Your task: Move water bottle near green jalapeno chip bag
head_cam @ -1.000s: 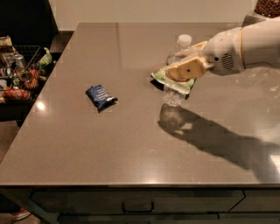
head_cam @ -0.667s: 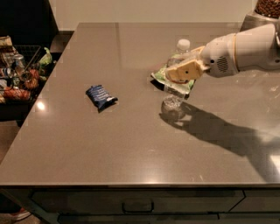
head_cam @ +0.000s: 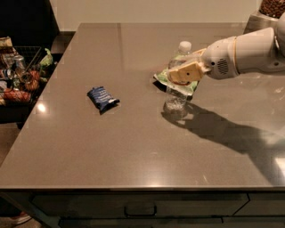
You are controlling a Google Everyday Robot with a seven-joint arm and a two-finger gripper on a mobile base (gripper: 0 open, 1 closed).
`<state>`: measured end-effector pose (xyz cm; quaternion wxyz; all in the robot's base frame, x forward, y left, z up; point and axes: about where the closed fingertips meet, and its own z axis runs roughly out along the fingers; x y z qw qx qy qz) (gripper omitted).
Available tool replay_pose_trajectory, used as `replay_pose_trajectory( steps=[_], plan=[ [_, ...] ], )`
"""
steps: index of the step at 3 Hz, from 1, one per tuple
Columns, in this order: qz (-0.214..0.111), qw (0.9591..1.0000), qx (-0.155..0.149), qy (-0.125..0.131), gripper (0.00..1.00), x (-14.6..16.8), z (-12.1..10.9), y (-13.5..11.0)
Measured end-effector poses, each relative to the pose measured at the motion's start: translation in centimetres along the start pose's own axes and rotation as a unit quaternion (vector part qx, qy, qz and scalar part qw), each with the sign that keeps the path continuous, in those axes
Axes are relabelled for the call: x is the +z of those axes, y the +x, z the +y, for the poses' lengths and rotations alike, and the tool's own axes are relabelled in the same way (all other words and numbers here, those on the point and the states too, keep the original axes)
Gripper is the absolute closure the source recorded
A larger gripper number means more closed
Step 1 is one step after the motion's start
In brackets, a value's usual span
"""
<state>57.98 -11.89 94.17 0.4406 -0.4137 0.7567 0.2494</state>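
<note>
The water bottle (head_cam: 175,99), clear with a white cap, stands upright right of the table's middle. Its base is at or just above the tabletop; I cannot tell which. My gripper (head_cam: 183,74) reaches in from the right and is opening around the bottle's middle, hiding the label band. The green jalapeno chip bag (head_cam: 161,77) lies flat directly behind the bottle, mostly hidden by the bottle and gripper. Only its light green left and lower edges show.
A small dark blue snack packet (head_cam: 102,98) lies left of the table's middle. A wire basket (head_cam: 20,73) of snacks stands beyond the grey table's (head_cam: 111,151) left edge. A container of brown items (head_cam: 270,8) sits at the far right corner. The arm's shadow falls right of the bottle.
My gripper has lowered the water bottle to or just above the table, and it now stands right in front of the bag. The blue packet has not moved.
</note>
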Motion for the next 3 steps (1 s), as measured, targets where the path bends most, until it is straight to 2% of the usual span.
replay_pose_trajectory(
  steps=[2, 3],
  plan=[
    [0.008, 0.9993, -0.018, 0.032, 0.05, -0.88, -0.64, 0.05],
    [0.008, 0.9992, -0.02, 0.033, 0.0, -0.87, -0.59, -0.05]
  ],
)
